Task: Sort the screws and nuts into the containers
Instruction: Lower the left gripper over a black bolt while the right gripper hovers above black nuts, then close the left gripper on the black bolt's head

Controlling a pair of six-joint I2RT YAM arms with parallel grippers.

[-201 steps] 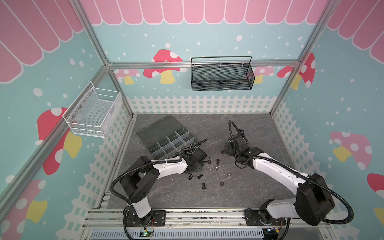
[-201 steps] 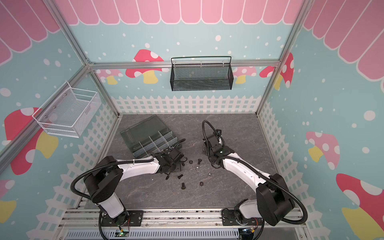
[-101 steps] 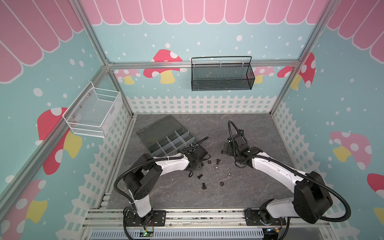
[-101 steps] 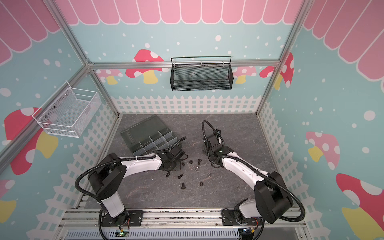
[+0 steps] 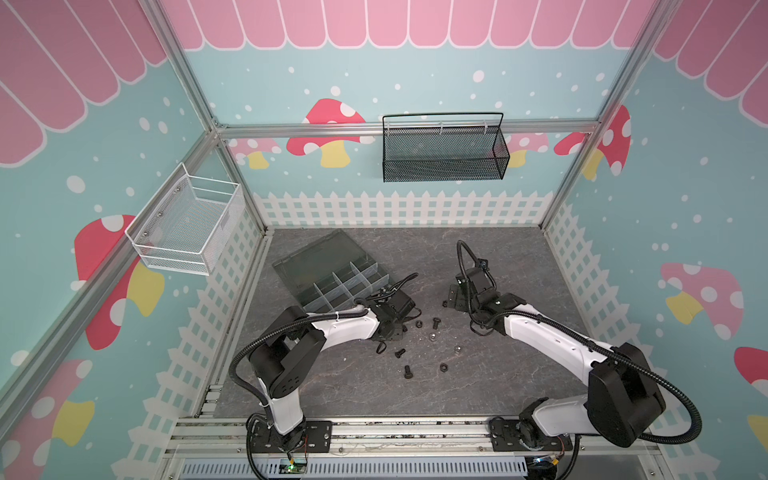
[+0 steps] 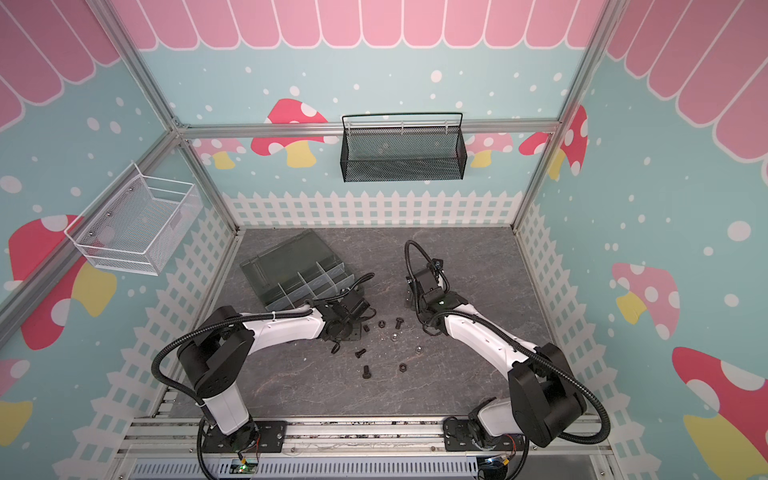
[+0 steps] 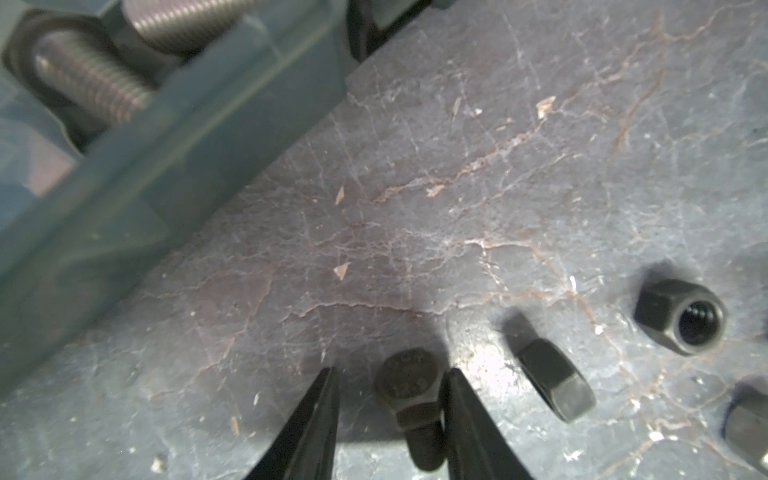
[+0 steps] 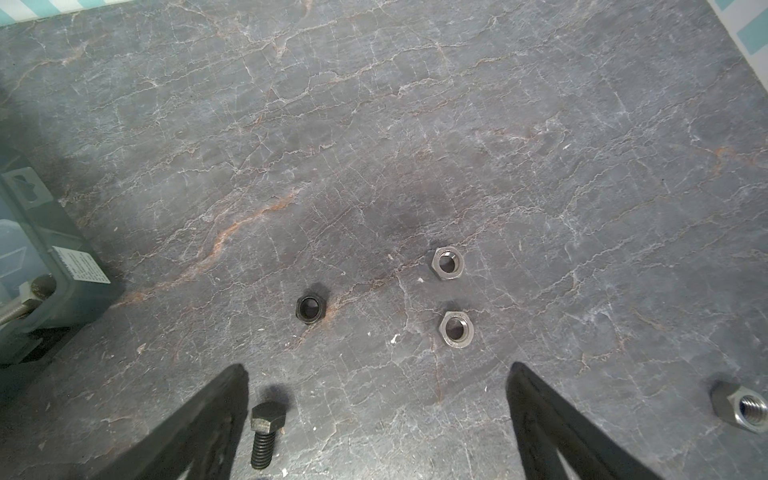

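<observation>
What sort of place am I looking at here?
Most likely a robot lab cell styled as a toy garden: left arm and right arm on a front rail, mushroom-print walls, aluminium frame, loose screws by an organizer box.

The left fingers (image 7: 316, 428) stand narrowly parted, the right fingers (image 8: 199, 424) wide.

Organizer box (image 5: 332, 274) sits rear-left on table (image 5: 498, 257). Screws (image 7: 91, 83) lie in one compartment. Right-front of box: loose nuts (image 8: 456, 328), and one screw (image 7: 409, 399) between the jaws of my left gripper (image 7: 391, 370).
</observation>
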